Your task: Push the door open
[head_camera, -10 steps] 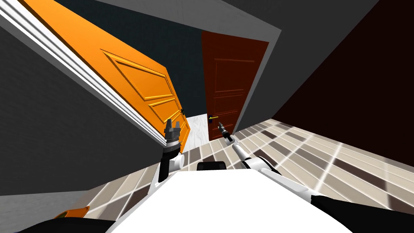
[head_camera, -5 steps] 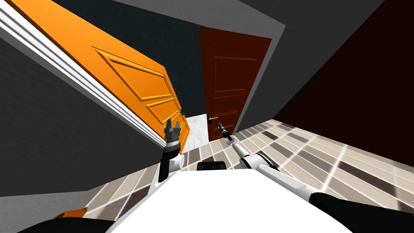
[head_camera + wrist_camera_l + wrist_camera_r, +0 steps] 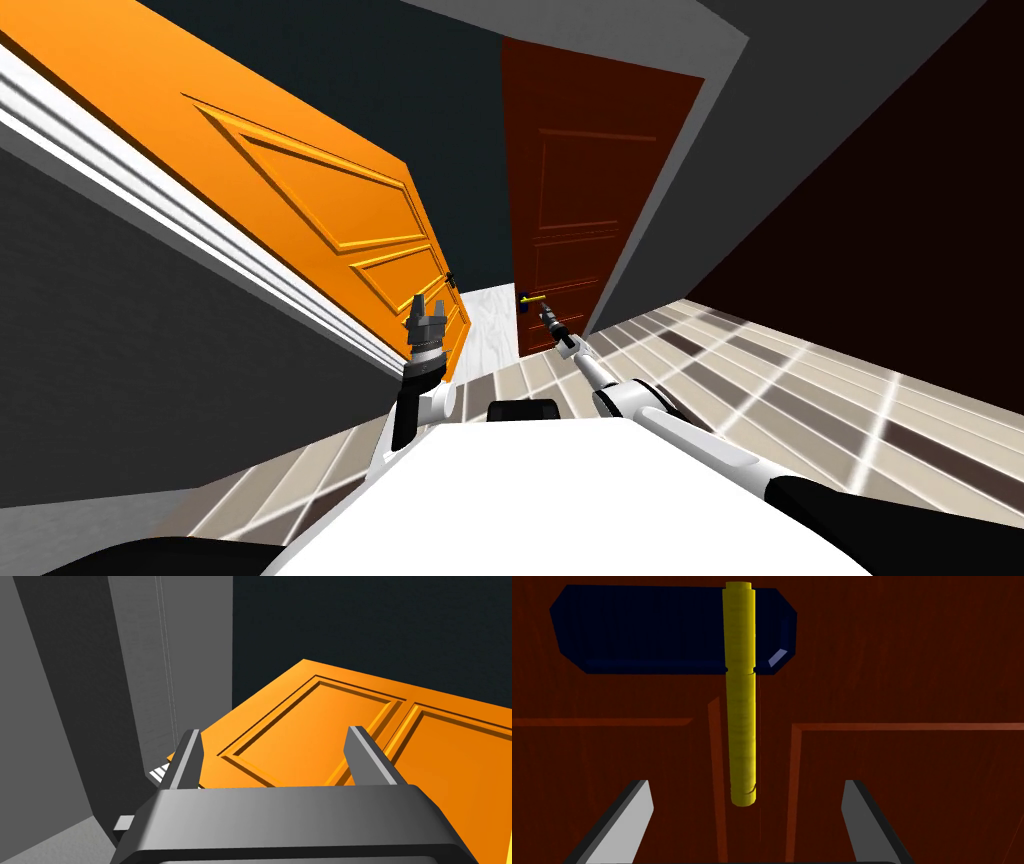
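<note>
Since a second ago the whole head view has shifted with my own move: the dark red door (image 3: 590, 170) looms larger and its yellow handle (image 3: 534, 298) now sits just beyond the tip of the right gripper (image 3: 546, 316), nearer than before. That gripper's fingers (image 3: 627, 816) stand wide apart, touching nothing. In the right wrist view the handle's free end reaches down into the gap between them, clear of both blades. Its other end crosses a dark blue plate (image 3: 642, 631) set flat on the door's panelled face. The left gripper (image 3: 427, 308) is raised beside the near edge of an orange door (image 3: 300, 190), its fingers (image 3: 187, 761) likewise spread with nothing between them. This orange door slants away along a white frame (image 3: 150, 210) and a grey wall (image 3: 120, 380). Between the two doors lies a strip of pale floor (image 3: 490, 325). Brown and cream tiles (image 3: 800, 380) spread out on the right.
</note>
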Controlling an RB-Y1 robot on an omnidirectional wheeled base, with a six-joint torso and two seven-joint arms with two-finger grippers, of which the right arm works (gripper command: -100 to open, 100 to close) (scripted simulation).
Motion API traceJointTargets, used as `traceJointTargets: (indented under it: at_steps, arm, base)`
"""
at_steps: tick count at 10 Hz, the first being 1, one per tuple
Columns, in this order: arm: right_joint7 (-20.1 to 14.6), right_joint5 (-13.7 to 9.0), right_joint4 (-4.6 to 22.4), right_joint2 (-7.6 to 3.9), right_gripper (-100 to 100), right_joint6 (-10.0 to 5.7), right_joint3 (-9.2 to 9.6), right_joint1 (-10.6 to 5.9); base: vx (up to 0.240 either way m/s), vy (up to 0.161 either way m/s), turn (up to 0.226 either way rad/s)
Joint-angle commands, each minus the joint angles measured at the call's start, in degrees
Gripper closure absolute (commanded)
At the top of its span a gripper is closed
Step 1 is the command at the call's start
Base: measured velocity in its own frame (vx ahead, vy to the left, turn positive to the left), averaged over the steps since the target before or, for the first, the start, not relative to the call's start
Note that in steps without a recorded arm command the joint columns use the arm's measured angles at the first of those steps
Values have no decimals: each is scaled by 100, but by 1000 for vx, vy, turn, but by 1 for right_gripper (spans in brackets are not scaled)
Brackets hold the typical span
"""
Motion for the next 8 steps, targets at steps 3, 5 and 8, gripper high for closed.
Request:
traceJointTargets:
  at_steps: [3,5,8]
  arm:
    - [57,-24,37,17,-100,-1,-58,-9]
    - [81,-35,50,23,-100,-1,-84,-10]
    - [83,-36,45,25,100,4,-87,-6]
  base:
    - [200,63,29]
    - [182,57,24]
    - [91,12,9]
